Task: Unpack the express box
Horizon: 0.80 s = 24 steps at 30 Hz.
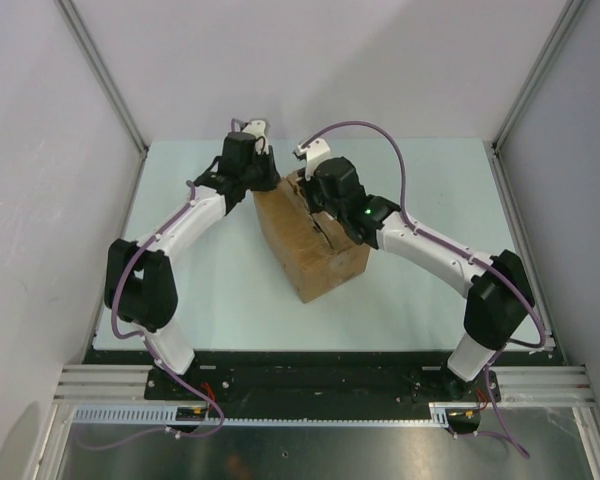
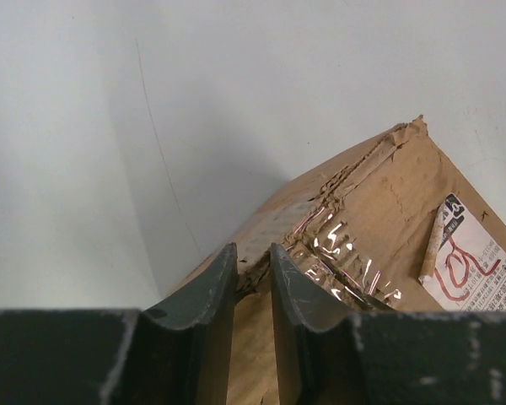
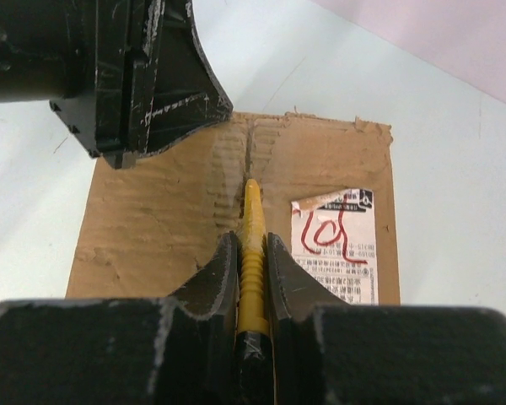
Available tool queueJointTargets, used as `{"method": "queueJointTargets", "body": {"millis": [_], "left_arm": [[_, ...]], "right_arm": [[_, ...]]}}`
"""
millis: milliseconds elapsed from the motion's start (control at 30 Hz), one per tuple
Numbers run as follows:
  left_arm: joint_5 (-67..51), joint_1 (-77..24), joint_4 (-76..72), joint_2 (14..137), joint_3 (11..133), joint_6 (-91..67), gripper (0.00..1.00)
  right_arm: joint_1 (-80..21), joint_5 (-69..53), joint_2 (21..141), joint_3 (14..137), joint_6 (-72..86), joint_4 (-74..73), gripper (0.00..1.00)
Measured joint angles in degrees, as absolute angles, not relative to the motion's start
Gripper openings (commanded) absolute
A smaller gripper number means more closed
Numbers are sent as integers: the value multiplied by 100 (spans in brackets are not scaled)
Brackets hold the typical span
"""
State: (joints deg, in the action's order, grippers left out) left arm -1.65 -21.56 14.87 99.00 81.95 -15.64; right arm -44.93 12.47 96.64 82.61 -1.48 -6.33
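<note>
Nipping the scuffed brown express box (image 3: 152, 228) at its torn edge, left jaws oppose right jaws clamping a yellow knife (image 3: 253, 245).

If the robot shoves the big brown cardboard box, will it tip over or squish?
It would probably slide rather than tip: the brown corrugated cardboard box sits flat on a broad base on the pale tabletop. Its top looks torn and wrinkled, so pushing there could dent it. How heavy it is can't be seen.
</note>
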Motion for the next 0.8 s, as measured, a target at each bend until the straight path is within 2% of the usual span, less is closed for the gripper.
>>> {"method": "queueJointTargets", "body": {"millis": [367, 800], "left_arm": [[-165, -2145, 1553, 9924, 8239, -1612, 27], [-165, -2141, 1577, 9935, 8259, -1673, 27]], "right_arm": [[-4521, 1059, 9048, 8202, 134, -1634, 0], [-4595, 1020, 8899, 8195, 475, -1988, 0]]}}
